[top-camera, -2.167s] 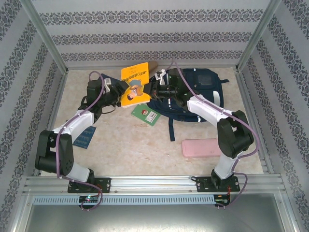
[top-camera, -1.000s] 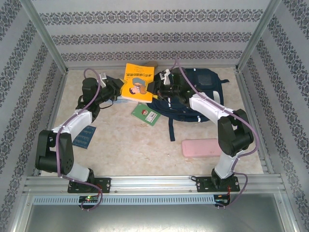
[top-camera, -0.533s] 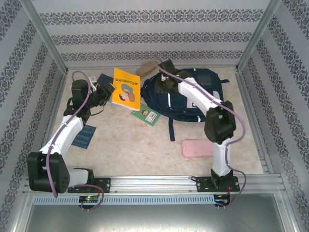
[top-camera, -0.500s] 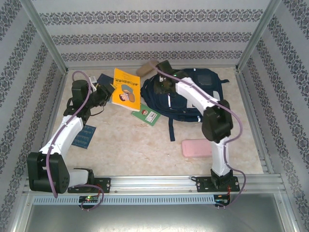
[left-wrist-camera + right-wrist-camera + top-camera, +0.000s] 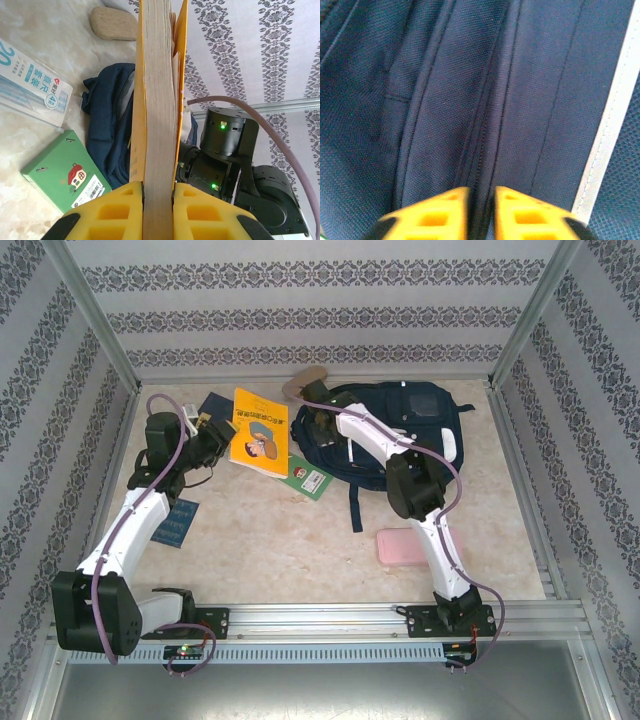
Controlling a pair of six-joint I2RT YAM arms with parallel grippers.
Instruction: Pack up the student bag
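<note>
Packing looks barely started: the large navy-blue fabric student bag (image 5: 432, 408) lies far right on the surface, the right end effector (image 5: 481, 210) pinched together on its fabric, the left end effector (image 5: 159, 195) clamped on a thick yellow paperback book (image 5: 157, 100), with a small green booklet (image 5: 306, 478) and a flat pink case (image 5: 395, 548) unpacked.

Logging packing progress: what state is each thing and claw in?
left claw, shut on yellow book
right claw, shut on student bag fabric
yellow book, held, outside bag
student bag, lying flat
green notebook, flat, outside bag
pink case, flat, outside bag
</note>
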